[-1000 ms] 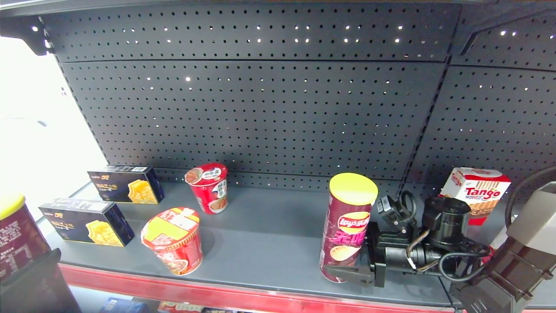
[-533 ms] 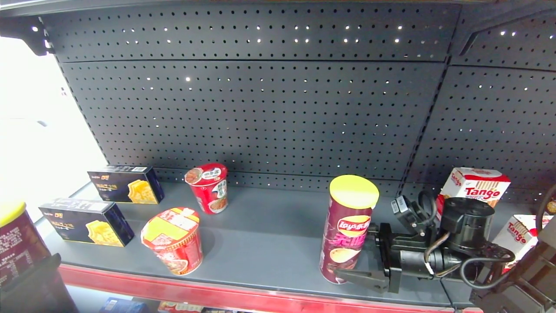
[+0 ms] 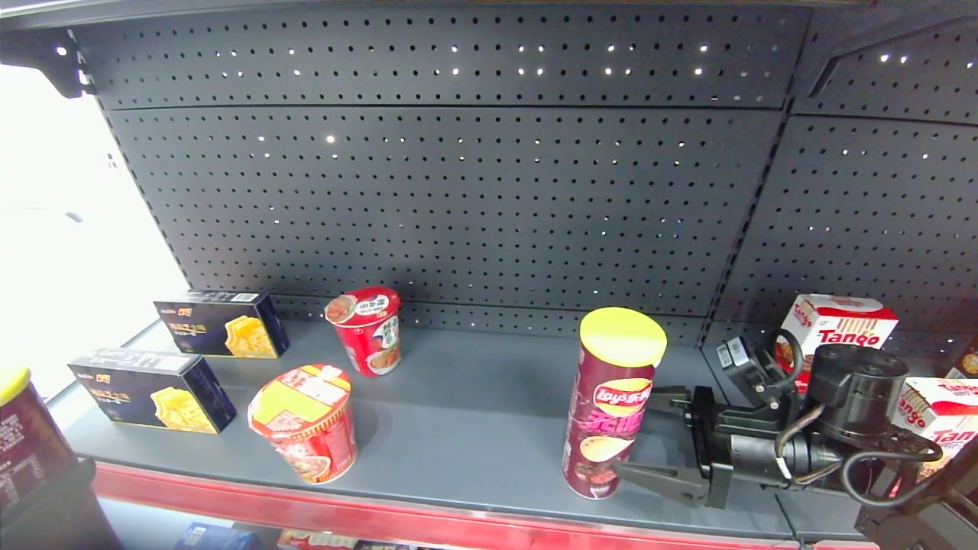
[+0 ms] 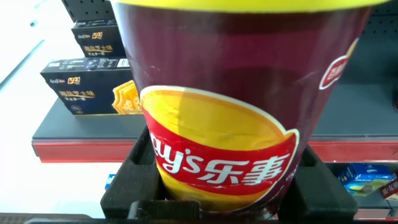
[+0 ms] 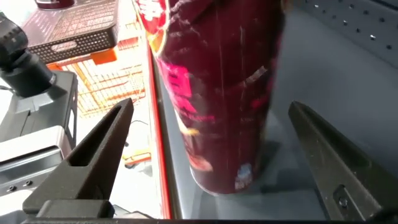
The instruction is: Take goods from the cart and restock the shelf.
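A maroon chip can (image 3: 615, 405) with a yellow lid stands upright on the grey shelf (image 3: 474, 428), right of the middle. My right gripper (image 3: 662, 439) is open just to the can's right, and its fingers (image 3: 657, 480) are apart from the can. In the right wrist view the same can (image 5: 217, 93) stands ahead, between the spread fingertips (image 5: 93, 162). At the lower left, below the shelf's front edge, my left gripper (image 4: 224, 193) is shut on a second chip can (image 3: 23, 435), seen close up (image 4: 230, 118) in the left wrist view.
Two red cup noodles (image 3: 306, 424) (image 3: 368, 328) and two dark boxes (image 3: 149, 389) (image 3: 221, 325) stand on the left half of the shelf. Wafer boxes (image 3: 837, 328) stand at the right behind my right arm. A pegboard wall (image 3: 458, 206) closes the back and a red strip (image 3: 382, 516) edges the front.
My right gripper has drawn back to the right from the chip can, leaving it standing. The can in my left gripper has sunk slightly.
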Tool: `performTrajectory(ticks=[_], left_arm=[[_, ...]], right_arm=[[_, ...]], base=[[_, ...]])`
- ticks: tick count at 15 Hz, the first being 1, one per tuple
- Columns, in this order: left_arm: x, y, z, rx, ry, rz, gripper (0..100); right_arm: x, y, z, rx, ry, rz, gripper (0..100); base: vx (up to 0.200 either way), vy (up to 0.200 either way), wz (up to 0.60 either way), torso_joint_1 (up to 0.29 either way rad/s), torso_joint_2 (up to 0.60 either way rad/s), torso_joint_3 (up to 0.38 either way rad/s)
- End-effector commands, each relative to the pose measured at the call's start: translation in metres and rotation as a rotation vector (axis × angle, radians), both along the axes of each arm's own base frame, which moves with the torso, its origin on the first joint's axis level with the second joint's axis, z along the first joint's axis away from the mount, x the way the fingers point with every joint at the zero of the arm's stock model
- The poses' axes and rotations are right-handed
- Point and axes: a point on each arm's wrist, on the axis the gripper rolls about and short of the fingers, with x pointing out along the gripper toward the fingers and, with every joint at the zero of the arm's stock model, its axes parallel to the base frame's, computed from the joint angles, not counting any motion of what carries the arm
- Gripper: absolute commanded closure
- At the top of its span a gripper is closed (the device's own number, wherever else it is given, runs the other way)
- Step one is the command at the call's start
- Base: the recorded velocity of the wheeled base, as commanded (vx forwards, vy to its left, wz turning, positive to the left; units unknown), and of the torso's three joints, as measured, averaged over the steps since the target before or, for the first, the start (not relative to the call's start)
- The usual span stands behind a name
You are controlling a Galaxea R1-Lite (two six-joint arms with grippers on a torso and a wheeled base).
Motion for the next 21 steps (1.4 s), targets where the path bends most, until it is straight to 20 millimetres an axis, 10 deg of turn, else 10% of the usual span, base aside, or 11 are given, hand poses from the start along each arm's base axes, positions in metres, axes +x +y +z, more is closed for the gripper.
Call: performTrajectory(ticks=[1, 21], left_arm=[[-0.001, 0.0, 0.0, -0.002, -0.003, 0.0, 100], [-0.012, 0.004, -0.017, 0.005, 0.008, 0.008, 100]], right_arm=[[-0.002, -0.006, 0.004, 0.004, -0.012, -0.016, 0], [-0.028, -0.03, 0.044, 0.043, -0.127, -0.071, 0]], base=[[0.0, 0.0, 0.0, 0.0, 0.0, 0.0], [0.0, 0.0, 0.0, 0.0, 0.0, 0.0]])
